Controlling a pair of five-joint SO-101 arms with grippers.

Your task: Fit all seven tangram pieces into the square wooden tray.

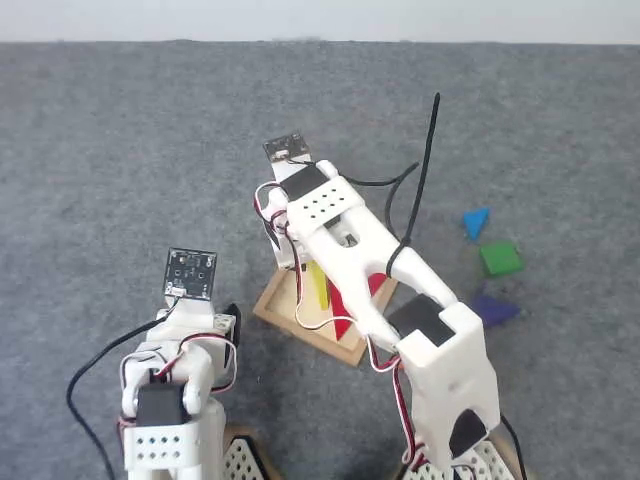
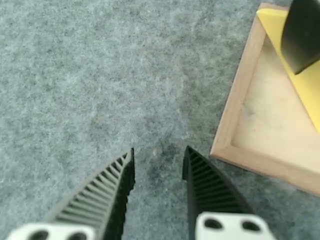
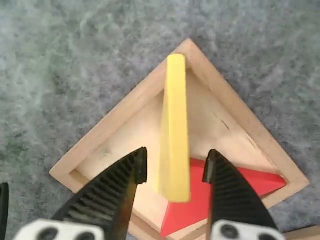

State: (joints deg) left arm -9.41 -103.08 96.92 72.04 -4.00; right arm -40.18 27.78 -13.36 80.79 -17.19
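Standing on its thin edge inside the square wooden tray [image 3: 117, 110], the yellow tangram piece [image 3: 174, 130] looks light, rigid and smooth. It would likely tip or slide, so its two flat faces seem the best hold. The right gripper [image 3: 174, 167] straddles it, jaws parted with a gap on each side, clamping nothing. A red triangle [image 3: 267, 183] lies flat in the tray close by. The left gripper [image 2: 158, 160] hangs agape and empty over the grey carpet [image 2: 75, 75], just beside the tray.

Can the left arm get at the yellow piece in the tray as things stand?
Probably not. The right tool straddles the yellow flat tangram piece standing on edge in the square wooden tray; the left tool hangs open over grey carpet beside it.
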